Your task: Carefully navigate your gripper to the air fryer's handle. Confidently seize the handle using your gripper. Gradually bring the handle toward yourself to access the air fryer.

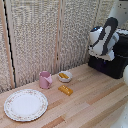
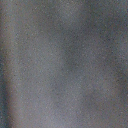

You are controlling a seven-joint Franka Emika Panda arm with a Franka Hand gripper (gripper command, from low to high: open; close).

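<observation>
At the right edge of the exterior view, one big, hard, heavy-looking air fryer [image 1: 111, 66] is seen, its handle hidden by the arm; next one plate [image 1: 25, 104], one pink mug [image 1: 45, 79], one small bowl [image 1: 64, 76]; the gripper's opening cannot be told.

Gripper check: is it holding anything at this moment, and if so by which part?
Cannot be told. The arm is at the air fryer, but its fingers are hidden, and the wrist view is a grey blur.

Wrist view: a blurred, uniform grey-blue surface fills the frame, with faint darker vertical bands; no object, edge or finger can be distinguished
</observation>
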